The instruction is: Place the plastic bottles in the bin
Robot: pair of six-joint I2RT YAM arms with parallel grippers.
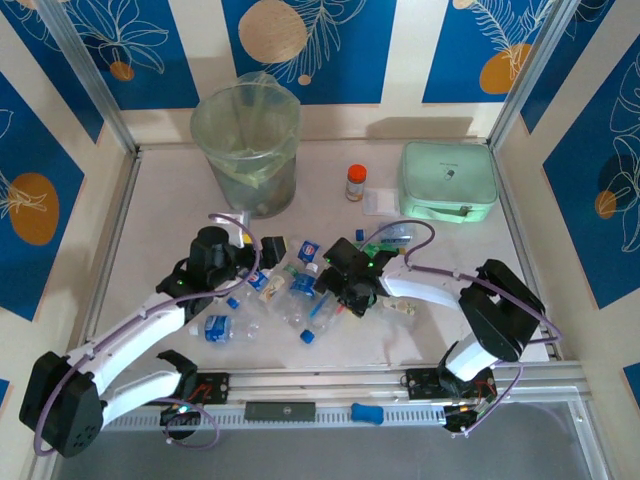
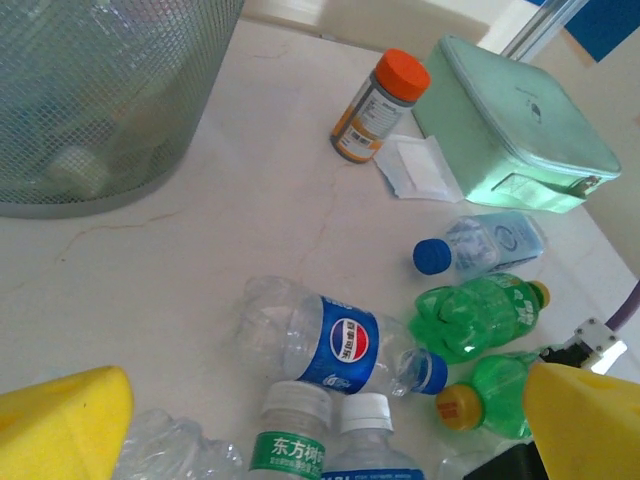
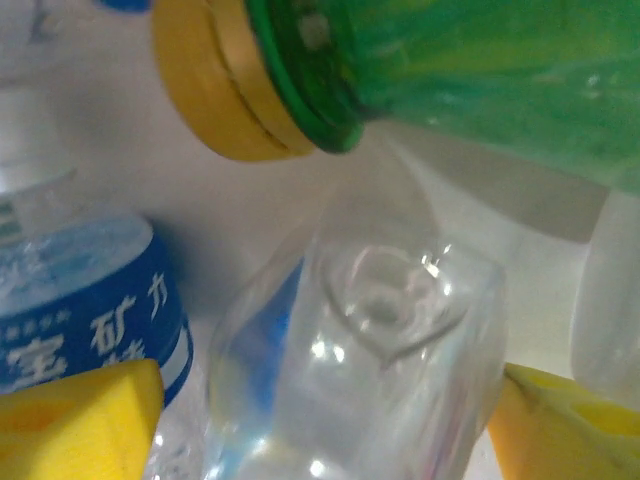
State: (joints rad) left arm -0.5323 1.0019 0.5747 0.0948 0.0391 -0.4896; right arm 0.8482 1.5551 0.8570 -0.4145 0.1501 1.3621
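Several plastic bottles (image 1: pixel 295 290) lie in a heap mid-table, clear ones with blue labels and green ones. The bin (image 1: pixel 246 145), pale green with a bag liner, stands at the back left. My left gripper (image 2: pixel 325 440) hangs open above a clear Pepsi-label bottle (image 2: pixel 340 340); its yellow fingers (image 2: pixel 60 425) are wide apart and hold nothing. In the top view this left gripper (image 1: pixel 262 262) is at the heap's left edge. My right gripper (image 3: pixel 325 430) straddles a clear bottle (image 3: pixel 370 350); a gap shows at the left pad (image 3: pixel 80 420). A green bottle with a yellow cap (image 3: pixel 450 70) lies just beyond.
An orange-capped jar (image 1: pixel 356 182) and a mint-green rectangular case (image 1: pixel 448 180) sit at the back right, with a white packet (image 2: pixel 415 165) between them. Metal frame rails edge the table. Bare tabletop lies between the heap and the bin.
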